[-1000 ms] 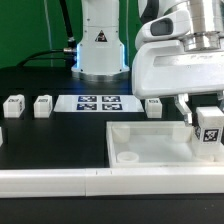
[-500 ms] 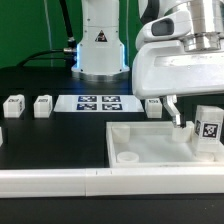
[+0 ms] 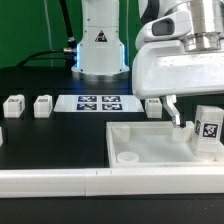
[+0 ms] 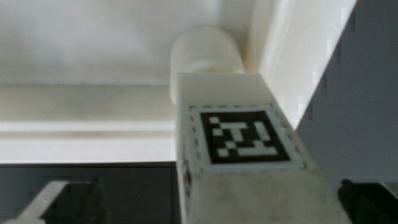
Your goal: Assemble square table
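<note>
Black table: jaws wide open astride leg block, marker board well apart.

I get bright, even light in the exterior view; the white slab nearly washes out against the dark bench, shadows faint. My wrist view is blurry, the tag on the leg soft-edged.

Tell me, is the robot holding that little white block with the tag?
No, nothing is held. The fingers are open, clear of the leg block standing on the square tabletop.
</note>
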Available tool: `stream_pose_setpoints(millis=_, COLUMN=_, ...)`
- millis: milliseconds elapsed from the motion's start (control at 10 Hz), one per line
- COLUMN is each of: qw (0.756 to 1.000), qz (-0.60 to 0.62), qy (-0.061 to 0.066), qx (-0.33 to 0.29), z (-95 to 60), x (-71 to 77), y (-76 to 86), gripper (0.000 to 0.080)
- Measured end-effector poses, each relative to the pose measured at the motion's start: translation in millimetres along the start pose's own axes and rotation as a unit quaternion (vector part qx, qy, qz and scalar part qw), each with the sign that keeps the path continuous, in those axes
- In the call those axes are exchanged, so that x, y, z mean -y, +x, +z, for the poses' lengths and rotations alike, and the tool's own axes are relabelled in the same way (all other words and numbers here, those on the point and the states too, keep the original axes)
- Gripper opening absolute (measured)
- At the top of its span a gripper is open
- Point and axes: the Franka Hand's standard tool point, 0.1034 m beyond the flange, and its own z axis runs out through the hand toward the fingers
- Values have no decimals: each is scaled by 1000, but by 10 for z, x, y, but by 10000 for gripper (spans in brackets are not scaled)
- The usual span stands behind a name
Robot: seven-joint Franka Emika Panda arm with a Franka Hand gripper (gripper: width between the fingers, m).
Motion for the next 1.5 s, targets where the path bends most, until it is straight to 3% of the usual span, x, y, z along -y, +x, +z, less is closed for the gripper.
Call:
stream_pose_setpoints(millis=200, qw=1000, qz=11, qy=-2, qx=23, z=3, x=-51, y=27, gripper=649)
stream_pose_setpoints(millis=500, qw=997, qz=25, qy=-1, qx=72, z=-63, x=-134, y=217, gripper=649)
stream_pose_setpoints(millis=800, qw=983, qz=33, qy=4, qx=183, z=-87, x=-115, y=246, gripper=649)
stream_pose_setpoints(millis=900, qw=975, qz=41, qy=2, qx=219, z=-78, x=-97, y=168, gripper=649)
stream_pose_setpoints(millis=1000, qw=971, qz=48, qy=2, qx=234, z=10, x=4, y=-2, gripper=649)
stream_pose_setpoints(millis=1100, qw=959, qz=46, qy=1, qx=278, z=-1, x=16, y=-135, gripper=649)
stream_pose_setpoints(millis=1500, qw=962, qz=47, qy=0, qx=270, z=29, x=41, y=-138, gripper=619)
